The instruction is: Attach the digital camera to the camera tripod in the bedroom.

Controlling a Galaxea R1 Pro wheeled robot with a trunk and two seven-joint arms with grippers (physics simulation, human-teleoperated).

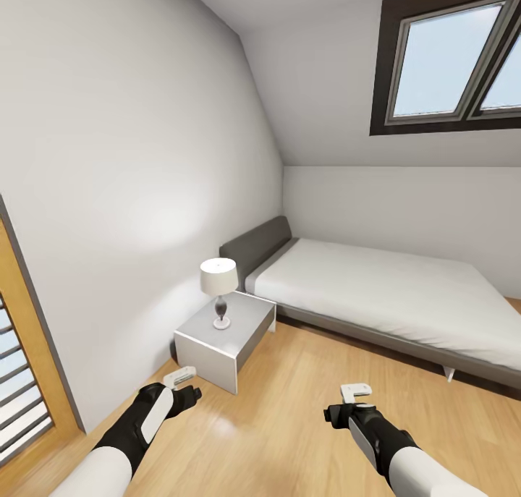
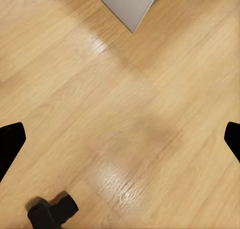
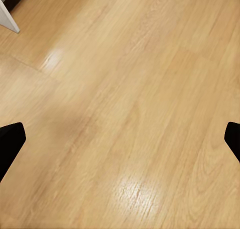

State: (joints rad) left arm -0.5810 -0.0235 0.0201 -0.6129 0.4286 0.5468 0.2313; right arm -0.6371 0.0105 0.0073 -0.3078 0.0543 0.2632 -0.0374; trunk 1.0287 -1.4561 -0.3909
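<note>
Head view takes in one corner of the bedroom [image 1: 340, 70]: white walls, a sloped ceiling and a light wood floor [image 1: 289, 403]. One bed [image 1: 391, 294] with a grey headboard and a pale mattress lies along the far wall. Just beside its head end stands one white nightstand [image 1: 231, 334], set against the left wall. One table lamp [image 1: 218, 291] with a white shade and a dark, rounded stem stands upright on the nightstand's top. One dark-framed skylight [image 1: 449, 59], split into two panes, is set in the sloped ceiling above the bed. At the left edge a wood-framed door or window with horizontal slats [image 1: 22, 403] shows in part.

Two arms reach forward low over the floor. The left gripper [image 1: 179, 376] hangs near the nightstand's front corner, the right gripper [image 1: 356, 391] over bare floor, well apart from it. In the left wrist view the two dark fingertips [image 2: 11, 141] sit at opposite edges with bare floorboards between, so the jaws are spread wide and hold nothing; a grey corner of the nightstand [image 2: 131, 6] shows beyond. In the right wrist view the fingertips [image 3: 10, 139] stand equally far apart over plain floor, again holding nothing.
</note>
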